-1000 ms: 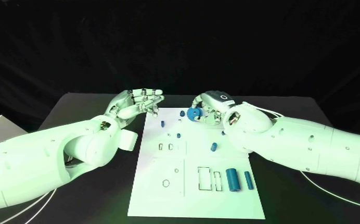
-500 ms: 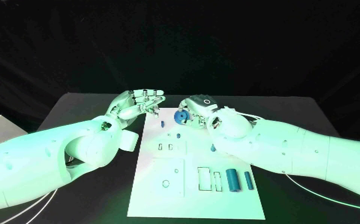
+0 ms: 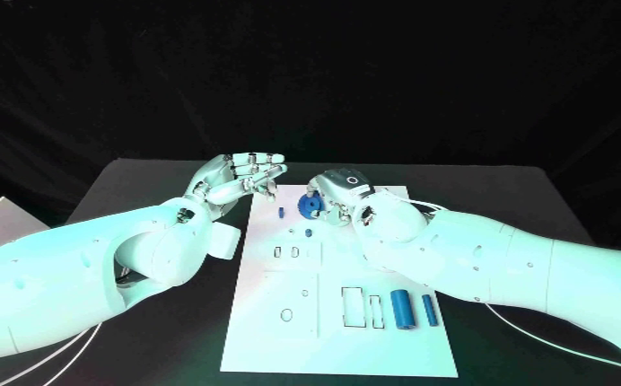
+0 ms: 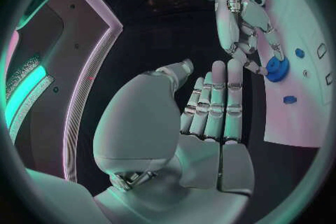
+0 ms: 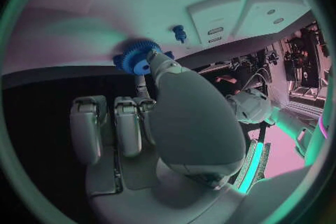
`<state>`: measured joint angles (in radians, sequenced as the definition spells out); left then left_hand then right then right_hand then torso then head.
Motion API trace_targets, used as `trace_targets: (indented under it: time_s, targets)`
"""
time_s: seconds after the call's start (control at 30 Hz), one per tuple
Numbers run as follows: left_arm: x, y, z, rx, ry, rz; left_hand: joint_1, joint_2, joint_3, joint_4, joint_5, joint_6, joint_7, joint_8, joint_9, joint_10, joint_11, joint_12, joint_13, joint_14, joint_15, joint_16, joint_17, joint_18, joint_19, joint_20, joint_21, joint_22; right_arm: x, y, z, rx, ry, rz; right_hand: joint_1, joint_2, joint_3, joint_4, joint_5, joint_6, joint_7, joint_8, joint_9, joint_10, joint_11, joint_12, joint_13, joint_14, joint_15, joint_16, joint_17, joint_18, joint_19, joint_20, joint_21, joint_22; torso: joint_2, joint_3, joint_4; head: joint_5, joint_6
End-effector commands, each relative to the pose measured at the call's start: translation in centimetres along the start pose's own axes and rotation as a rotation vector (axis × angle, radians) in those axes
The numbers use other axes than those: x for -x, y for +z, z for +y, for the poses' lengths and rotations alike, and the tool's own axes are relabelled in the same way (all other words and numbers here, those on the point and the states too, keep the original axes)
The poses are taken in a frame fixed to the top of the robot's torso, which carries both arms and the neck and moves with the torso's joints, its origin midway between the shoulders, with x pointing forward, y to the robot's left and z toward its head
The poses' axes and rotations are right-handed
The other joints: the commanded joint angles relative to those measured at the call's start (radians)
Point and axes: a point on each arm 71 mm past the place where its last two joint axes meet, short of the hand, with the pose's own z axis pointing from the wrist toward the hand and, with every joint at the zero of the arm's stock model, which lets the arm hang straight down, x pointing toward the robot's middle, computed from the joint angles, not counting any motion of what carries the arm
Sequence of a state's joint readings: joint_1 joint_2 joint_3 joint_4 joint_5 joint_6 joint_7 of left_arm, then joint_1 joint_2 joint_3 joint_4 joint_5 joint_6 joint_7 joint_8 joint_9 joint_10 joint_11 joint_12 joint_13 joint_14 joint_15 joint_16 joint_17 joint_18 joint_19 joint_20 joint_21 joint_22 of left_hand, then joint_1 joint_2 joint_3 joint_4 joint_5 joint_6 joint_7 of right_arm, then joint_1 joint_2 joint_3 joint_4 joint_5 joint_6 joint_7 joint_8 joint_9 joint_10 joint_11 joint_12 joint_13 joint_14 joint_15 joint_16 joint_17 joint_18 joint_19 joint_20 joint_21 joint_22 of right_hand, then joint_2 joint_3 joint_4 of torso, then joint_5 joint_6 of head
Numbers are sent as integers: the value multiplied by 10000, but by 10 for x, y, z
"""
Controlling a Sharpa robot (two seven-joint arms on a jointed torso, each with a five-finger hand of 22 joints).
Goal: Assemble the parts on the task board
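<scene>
The right hand [image 3: 342, 194] pinches a blue gear [image 3: 310, 204] over the board's [image 3: 298, 332] far edge; the left hand [image 3: 240, 176] hovers empty, fingers loosely spread.

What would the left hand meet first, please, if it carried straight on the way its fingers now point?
Probably the right hand and the blue gear it holds, just beyond the left hand's fingertips; depth is unclear.

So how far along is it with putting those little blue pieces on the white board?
Early, it seems. A small blue peg already stands near the task board's far end. The right robot hand holds a blue gear just above that end, not yet seated. The left robot hand hovers beside the board, holding nothing. Two blue cylinders lie loose near the front, next to empty slots.
</scene>
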<state>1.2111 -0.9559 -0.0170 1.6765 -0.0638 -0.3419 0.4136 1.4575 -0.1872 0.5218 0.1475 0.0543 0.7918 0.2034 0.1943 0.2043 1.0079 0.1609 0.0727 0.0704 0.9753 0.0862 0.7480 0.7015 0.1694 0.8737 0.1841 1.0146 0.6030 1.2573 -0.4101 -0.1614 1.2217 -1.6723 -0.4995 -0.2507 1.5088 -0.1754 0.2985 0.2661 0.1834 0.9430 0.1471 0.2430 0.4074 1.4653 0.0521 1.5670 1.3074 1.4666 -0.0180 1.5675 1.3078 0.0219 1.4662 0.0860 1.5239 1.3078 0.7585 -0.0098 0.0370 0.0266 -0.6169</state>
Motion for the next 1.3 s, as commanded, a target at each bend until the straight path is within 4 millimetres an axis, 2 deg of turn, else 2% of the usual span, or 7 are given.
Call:
trace_targets:
  time_s: [0.03,0.5,0.63,0.77,0.87,1.0,1.3]
  targets:
    - [-3,0,-1,-80,-75,202,-42,-86,26,58,5,-78,131,49,17,-45,-14,40,-5,-46,19,62,-9,156,-83,-21,55,11,-5,0,-2,-77,-234,254,-75,-11,67,-10,65,374,-202,9,17,1055,-54,38,2633,1042,-62,33,2629,-90,778,-48,44,2169,5,2,19,3,2]
    - [-4,1,-1,-81,-79,213,-60,-97,25,54,5,-87,132,50,18,-53,-14,38,-6,-49,19,69,-13,157,-92,-18,59,10,-8,7,3,-41,-358,481,-180,-119,151,-2,-34,286,-153,-90,-24,1055,-14,38,2633,1042,-32,33,2629,-84,766,-30,25,2151,-2,2,2,25,-3]
    - [-3,1,-1,-80,-73,199,-60,-97,25,54,5,-87,132,50,18,-53,-14,38,-6,-49,19,69,-13,157,-92,-18,59,10,-10,8,4,15,-351,816,-511,-449,64,84,-323,-313,65,-574,-211,1055,174,38,2633,1042,121,33,2629,-73,736,79,-23,2109,-1,8,1,33,-10]
    - [-3,1,-1,-78,-70,192,-60,-97,25,54,5,-87,132,50,18,-53,-14,38,-6,-49,19,69,-13,157,-92,-18,59,10,-12,8,2,-32,-196,1194,-767,-577,-359,176,-356,-674,118,-897,-300,1055,238,38,2633,1042,207,33,2629,-68,727,183,-39,2100,-5,7,-4,36,-3]
    - [-3,0,-1,-72,-67,187,-60,-97,25,54,5,-87,132,50,18,-53,-14,38,-6,-49,19,69,-13,157,-92,-18,59,10,-14,7,0,-82,-38,1489,-1458,-339,-768,230,311,-654,189,-998,-297,1055,304,38,2633,1042,272,33,2629,-70,734,253,-31,2116,-5,8,-7,35,15]
    - [-2,1,-1,-62,-64,180,-60,-97,25,54,5,-87,132,50,18,-53,-14,38,-6,-49,19,69,-13,157,-92,-18,59,10,-15,7,-1,-146,169,1709,-2337,18,-648,234,2278,-622,237,-1165,-292,1055,348,38,2633,1042,317,33,2629,-77,751,303,-7,2153,-3,14,-13,45,21]
    - [-2,1,-1,-52,-62,178,-60,-97,25,54,5,-87,132,50,18,-53,-14,38,-6,-49,19,69,-13,157,-92,-18,59,10,-16,6,-4,-308,264,1860,-2641,73,-430,241,2569,-531,226,-1194,-273,1055,342,38,2633,1042,314,33,2629,-86,771,306,22,2187,-6,12,2,41,23]
